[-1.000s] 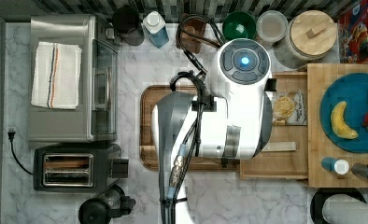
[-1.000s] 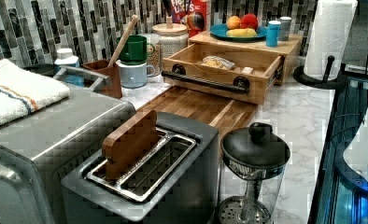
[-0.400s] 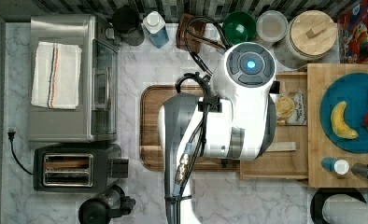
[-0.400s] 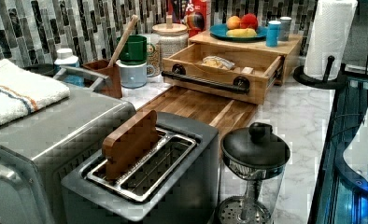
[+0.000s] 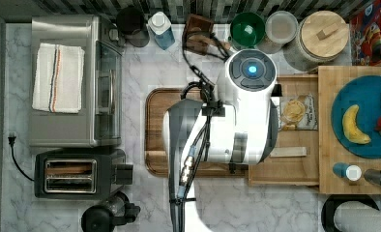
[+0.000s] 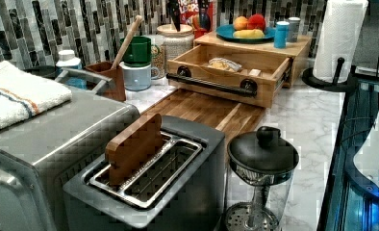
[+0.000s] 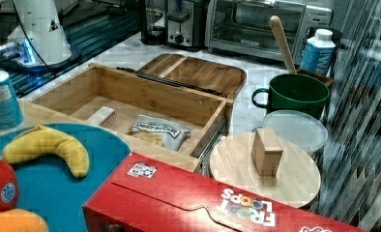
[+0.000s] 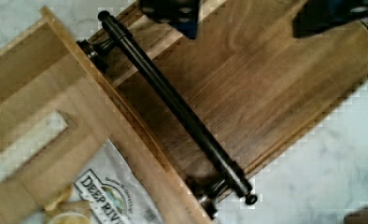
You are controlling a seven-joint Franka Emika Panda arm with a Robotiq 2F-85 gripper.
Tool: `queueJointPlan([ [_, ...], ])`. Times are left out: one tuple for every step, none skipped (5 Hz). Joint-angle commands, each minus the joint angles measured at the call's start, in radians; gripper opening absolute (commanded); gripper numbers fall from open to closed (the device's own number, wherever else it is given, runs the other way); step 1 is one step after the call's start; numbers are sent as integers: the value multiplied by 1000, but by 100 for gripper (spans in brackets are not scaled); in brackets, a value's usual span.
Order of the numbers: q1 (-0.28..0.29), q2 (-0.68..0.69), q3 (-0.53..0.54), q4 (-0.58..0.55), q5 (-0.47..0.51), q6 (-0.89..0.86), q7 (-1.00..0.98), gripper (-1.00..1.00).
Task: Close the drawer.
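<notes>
Stands pulled out: the drawer, in the top view reaching toward 9 o'clock from under the bamboo slab that carries the blue plate. Holds a chip bag and a small pale block on its floor. Overlaps the dark board at its front end.

Hangs over that front end: the arm. From the wrist view, shows the gripper spread wide and holding nothing, both fingers above the dark board, on the outer side of the black bar handle, away from the drawer's inside. Keeps both fingers well above the bar; not touching.

Runs 12 to 6 o'clock in the top view: the handle's long axis, square across the travel. Lies toward 3 o'clock from the fingers: the drawer front, and beyond it the slab.

Judging from this, calls for a straight push toward 3 o'clock against the bar or the front panel, kept near the bar's middle so the box does not skew on its runners.
</notes>
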Motion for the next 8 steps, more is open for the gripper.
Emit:
queueJointPlan([
  [70, -24, 67, -70, 64, 69, -263, 100],
  [65, -23, 80, -121, 60, 137, -320, -100],
  [56, 7, 93, -141, 19, 179, -367, -100],
  [60, 41, 77, -170, -2, 241, -432, -100],
  [47, 69, 64, -226, -17, 357, -503, -100],
  [38, 112, 58, -238, -51, 419, -565, -100],
  [30, 137, 52, -266, -75, 496, -575, -100],
  [17, 165, 49, -269, -61, 514, -611, -100],
])
